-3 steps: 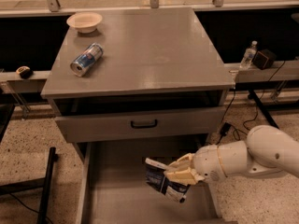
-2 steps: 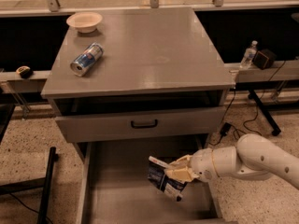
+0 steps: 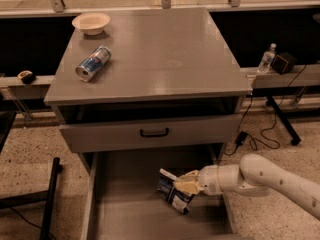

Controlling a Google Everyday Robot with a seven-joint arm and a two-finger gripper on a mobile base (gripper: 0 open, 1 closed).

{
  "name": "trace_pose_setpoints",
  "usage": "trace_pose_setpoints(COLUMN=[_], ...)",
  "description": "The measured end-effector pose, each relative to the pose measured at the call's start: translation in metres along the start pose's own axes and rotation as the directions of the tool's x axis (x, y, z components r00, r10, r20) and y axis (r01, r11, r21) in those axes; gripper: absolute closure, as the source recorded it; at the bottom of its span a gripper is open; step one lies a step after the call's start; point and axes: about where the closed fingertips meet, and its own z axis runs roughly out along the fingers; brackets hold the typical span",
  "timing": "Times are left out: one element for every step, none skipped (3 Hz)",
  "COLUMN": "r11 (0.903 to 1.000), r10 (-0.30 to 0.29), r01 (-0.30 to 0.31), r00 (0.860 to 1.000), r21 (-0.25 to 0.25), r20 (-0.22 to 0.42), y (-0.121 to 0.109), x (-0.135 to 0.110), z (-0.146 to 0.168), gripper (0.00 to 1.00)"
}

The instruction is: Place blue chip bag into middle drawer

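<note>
The blue chip bag point(image 3: 171, 191), crumpled dark blue foil with white patches, lies in the open middle drawer point(image 3: 125, 219), near its right side and touching or just above the grey floor. My gripper point(image 3: 184, 186) reaches in from the right on a white arm and is at the bag's right edge, its tan fingers against the foil. The drawer is pulled far out below the cabinet.
A grey drawer front with a black handle point(image 3: 154, 132) sits above the open drawer. On the cabinet top lie a blue-and-silver soda can point(image 3: 93, 63) and a white bowl point(image 3: 91, 22). A water bottle point(image 3: 266, 59) and cables stand at right.
The arm has lowered and moved slightly to the left, bringing the bag down onto the drawer floor.
</note>
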Motion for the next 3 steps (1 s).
trace_pose_setpoints(r11=[1.0,1.0,1.0], r10=[0.008,0.008,0.008], r01=[-0.008,-0.008,-0.008], r00=[1.0,1.0,1.0], r21=[-0.006,-0.006,-0.006], r20=[0.003,0.003,0.003], y=[0.0,0.0,0.0], x=[0.0034,0.0034,0.0034], z=[0.0032,0.0032,0.0033], gripper=[0.73,0.5,0.27])
